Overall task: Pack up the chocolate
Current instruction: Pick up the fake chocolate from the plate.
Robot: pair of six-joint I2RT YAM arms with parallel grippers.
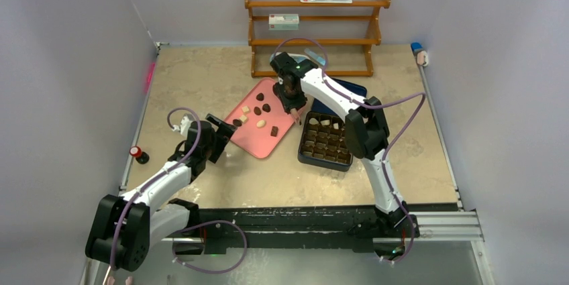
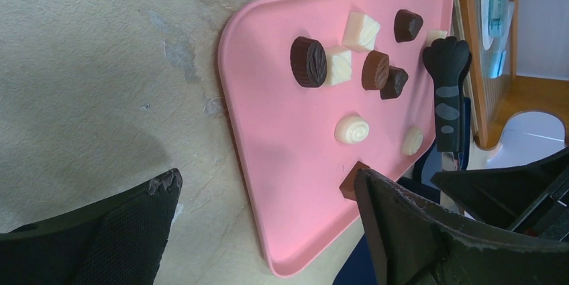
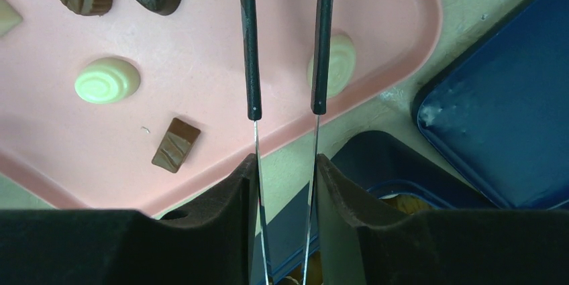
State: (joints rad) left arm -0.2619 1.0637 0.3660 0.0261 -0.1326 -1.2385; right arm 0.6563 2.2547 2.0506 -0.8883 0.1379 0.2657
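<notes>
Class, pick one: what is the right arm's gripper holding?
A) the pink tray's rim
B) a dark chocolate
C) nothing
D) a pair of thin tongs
D: in the right wrist view, the right gripper is shut on thin tongs that reach over the pink tray.

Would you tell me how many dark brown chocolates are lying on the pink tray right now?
5: a ribbed round one, an oval touching a darker piece, one at upper right, and a rectangular bar partly behind the left gripper, which may hide more.
</notes>
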